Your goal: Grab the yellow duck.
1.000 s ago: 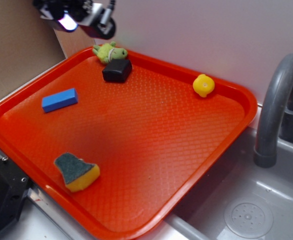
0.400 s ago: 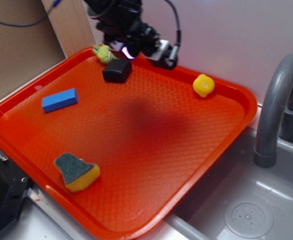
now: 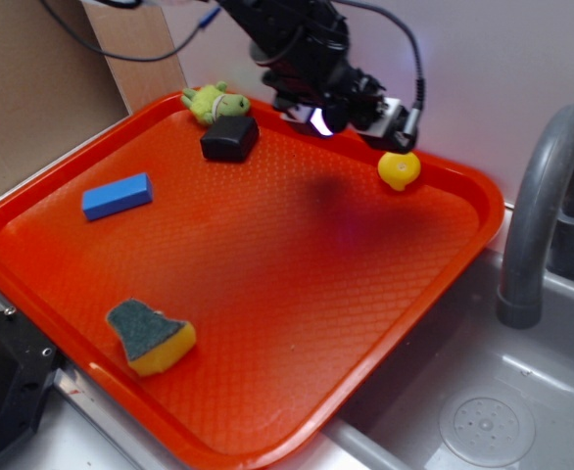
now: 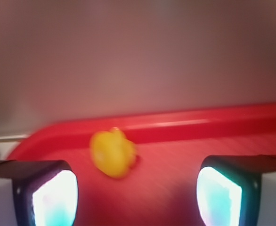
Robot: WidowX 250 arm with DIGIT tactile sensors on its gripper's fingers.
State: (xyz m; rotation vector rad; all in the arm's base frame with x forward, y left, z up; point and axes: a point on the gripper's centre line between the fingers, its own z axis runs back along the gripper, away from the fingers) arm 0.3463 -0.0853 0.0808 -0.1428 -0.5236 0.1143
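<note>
Up at the far side of the tray point(image 3: 267, 431), the gripper point(image 3: 351, 116) hung above the floor of it with its jaws spread wide, holding nothing. You could see that best from the wrist view, where the two fingers point(image 4: 46, 193) sat at the bottom corners with a big gap between them. The duck point(image 4: 112, 153) was in that gap but off toward the left finger and further ahead, so not lined up dead centre, and that shot was pretty blurry too.

From the exterior view the duck point(image 3: 399, 168) sat on the tray floor close to the far rim, just beside and a bit below the gripper's tip, apart from it as far as I could tell.

Further out: a black block point(image 3: 229, 138) and a green plush point(image 3: 214, 100) near the back left corner, a blue block point(image 3: 117, 196) on the left side, and a sponge point(image 3: 151, 336) near the front edge. All well apart from the duck. A grey faucet point(image 3: 542, 206) and sink point(image 3: 483, 421) were off to the right.

So progress-wise I'd call it the approach, mostly done. Nothing grabbed yet. What was left, by my guess: centre on the duck, drop down around it, squeeze, lift. The rim being that close might make it fiddly.
</note>
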